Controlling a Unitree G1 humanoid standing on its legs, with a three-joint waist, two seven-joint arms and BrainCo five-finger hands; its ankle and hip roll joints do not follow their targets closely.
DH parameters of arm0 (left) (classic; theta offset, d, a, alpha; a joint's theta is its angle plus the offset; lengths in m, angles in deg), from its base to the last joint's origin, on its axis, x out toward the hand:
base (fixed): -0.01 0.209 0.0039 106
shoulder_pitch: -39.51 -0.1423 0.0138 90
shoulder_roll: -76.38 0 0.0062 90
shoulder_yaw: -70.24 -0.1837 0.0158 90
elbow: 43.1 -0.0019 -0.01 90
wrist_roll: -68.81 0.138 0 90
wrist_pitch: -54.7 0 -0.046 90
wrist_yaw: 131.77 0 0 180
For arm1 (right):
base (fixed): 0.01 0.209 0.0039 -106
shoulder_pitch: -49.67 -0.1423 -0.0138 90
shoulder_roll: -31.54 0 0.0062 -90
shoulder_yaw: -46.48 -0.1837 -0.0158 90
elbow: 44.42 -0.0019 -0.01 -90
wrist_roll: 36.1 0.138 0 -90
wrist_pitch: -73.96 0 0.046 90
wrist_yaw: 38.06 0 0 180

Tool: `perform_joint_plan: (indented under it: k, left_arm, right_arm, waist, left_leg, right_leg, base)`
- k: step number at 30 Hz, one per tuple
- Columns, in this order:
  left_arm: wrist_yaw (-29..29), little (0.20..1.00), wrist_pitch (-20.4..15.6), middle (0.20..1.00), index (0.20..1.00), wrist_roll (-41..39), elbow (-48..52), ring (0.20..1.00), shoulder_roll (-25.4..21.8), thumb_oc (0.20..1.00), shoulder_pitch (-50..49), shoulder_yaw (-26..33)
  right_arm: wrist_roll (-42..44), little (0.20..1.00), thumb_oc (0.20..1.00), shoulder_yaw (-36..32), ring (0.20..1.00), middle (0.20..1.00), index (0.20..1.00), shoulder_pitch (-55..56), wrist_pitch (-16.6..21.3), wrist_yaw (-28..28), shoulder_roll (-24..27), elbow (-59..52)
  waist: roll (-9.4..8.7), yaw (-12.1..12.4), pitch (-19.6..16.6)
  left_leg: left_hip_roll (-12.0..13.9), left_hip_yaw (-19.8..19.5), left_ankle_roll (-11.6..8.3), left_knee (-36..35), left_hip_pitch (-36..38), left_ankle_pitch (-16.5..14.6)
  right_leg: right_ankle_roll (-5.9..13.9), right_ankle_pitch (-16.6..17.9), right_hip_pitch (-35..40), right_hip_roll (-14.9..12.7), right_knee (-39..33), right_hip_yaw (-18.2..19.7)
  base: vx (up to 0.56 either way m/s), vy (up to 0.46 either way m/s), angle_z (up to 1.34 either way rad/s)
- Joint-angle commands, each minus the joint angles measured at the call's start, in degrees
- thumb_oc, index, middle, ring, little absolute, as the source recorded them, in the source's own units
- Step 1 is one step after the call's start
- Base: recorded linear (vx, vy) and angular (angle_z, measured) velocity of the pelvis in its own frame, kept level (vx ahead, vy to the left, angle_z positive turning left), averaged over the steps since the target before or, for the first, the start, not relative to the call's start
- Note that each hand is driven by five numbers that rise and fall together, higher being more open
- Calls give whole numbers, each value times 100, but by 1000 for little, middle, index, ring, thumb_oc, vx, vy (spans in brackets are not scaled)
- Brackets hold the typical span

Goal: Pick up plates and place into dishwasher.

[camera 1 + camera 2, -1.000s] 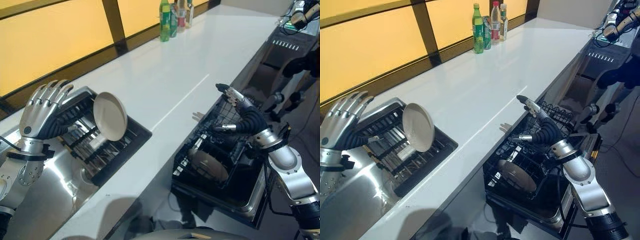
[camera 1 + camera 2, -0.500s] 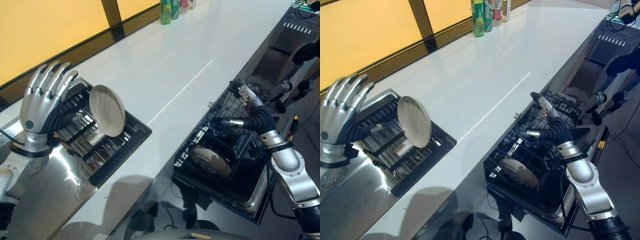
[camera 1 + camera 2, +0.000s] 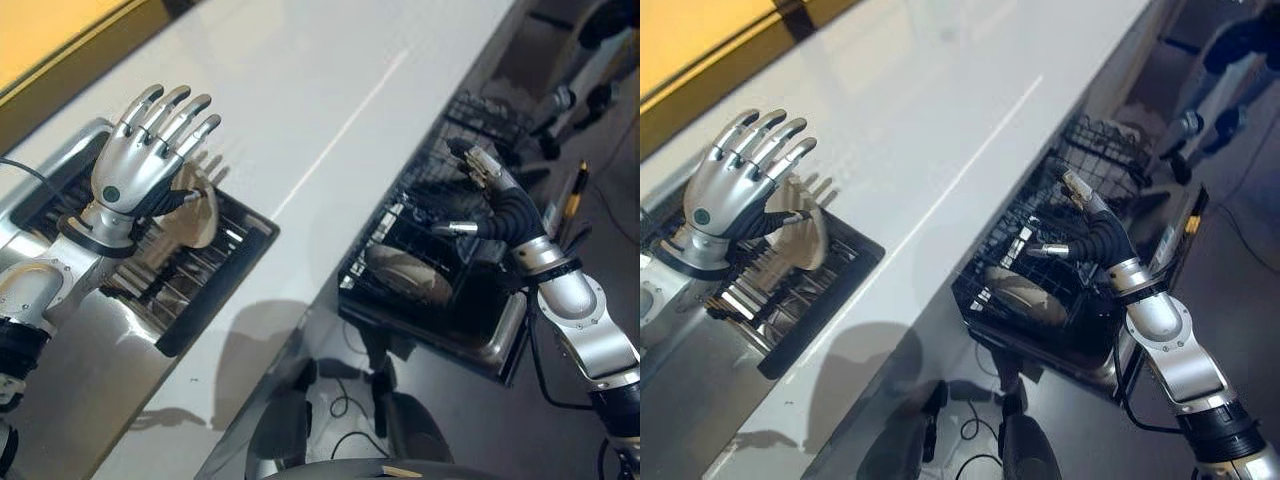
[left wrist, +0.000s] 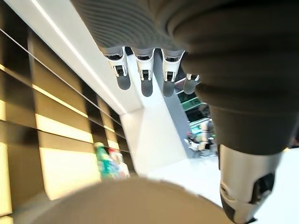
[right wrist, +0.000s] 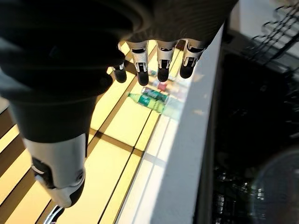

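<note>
a cream plate (image 3: 196, 212) stood on edge in the dark drying rack (image 3: 215, 270) set into the steel sink (image 3: 90, 370) at the left end of the white table (image 3: 300, 110). the left hand (image 3: 135, 180) was raised just in front of the plate, between it and the camera, fingers (image 3: 172, 110) straight and fanned apart, holding nothing; whether the palm touched the plate could not be told. a second plate (image 3: 408, 275) lay tilted in the black wire dishwasher rack (image 3: 400, 225), which was pulled out below the table's front edge. the right hand (image 3: 490, 195) hung over that rack, fingers extended and thumb out to the side, empty. judgement on handling: the plate looked rigid, glazed and smooth, so slippery against metal fingers and likely to chip or break if knocked on the rack tines or dropped. probably moderate in weight, not heavy. best hold seemed to be the upper rim, thumb on one face and fingers on the other, then a straight lift out of the slots before any swing toward the dishwasher rack. a grip low on the face would probably foul the tines.
</note>
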Motion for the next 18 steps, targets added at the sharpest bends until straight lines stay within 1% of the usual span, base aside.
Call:
perform_joint_plan:
  k: [1, 4, 8, 15, 18]
  left_arm:
    - [50, 1000, 258, 1000, 1000, -267, -123, 1000, -63, 1000, 635, -131]
    - [244, 1000, 203, 1000, 1000, -134, -211, 1000, -55, 1000, 911, -366]
    - [450, 1000, 374, 1000, 1000, -121, -267, 1000, -148, 1000, 1078, -563]
    - [621, 1000, 535, 1000, 1000, -131, -435, 1000, -327, 1000, 1144, -635]
    - [611, 1000, 590, 1000, 1000, -196, -435, 1000, -382, 1000, 1011, -516]
  right_arm:
    - [30, 1000, 1000, 4, 1000, 1000, 1000, -531, 109, 220, 222, -69]
    - [-74, 1000, 1000, -11, 1000, 1000, 1000, -646, 81, 200, 245, -62]
    - [-119, 1000, 1000, -71, 1000, 1000, 1000, -754, 120, 126, 301, 37]
    - [-181, 1000, 1000, -78, 1000, 1000, 1000, -885, 66, 99, 360, 44]
    - [-201, 1000, 1000, -114, 1000, 1000, 1000, -828, 66, 64, 342, 42]
  waist:
    - [-155, -154, 68]
    - [-138, -183, 201]
    - [-89, -204, 318]
    - [-13, -174, 450]
    - [11, -134, 435]
  left_leg:
    - [-327, -77, 378, 505, -517, -195]
    - [-332, -39, 386, 544, -669, -171]
    - [-360, -6, 386, 574, -806, -148]
    - [-376, -2, 406, 569, -909, -118]
    - [-393, -18, 430, 525, -862, -115]
  right_leg:
    - [319, 541, 121, -512, -484, -242]
    - [325, 597, -29, -549, -475, -235]
    - [345, 643, -163, -609, -471, -231]
    - [351, 639, -353, -683, -348, -282]
    - [348, 603, -353, -696, -299, -306]
  base:
    - [-86, 90, -25]
    - [-66, 100, 0]
    - [-34, 92, -4]
    - [-11, 59, 0]
    - [22, 33, 1]
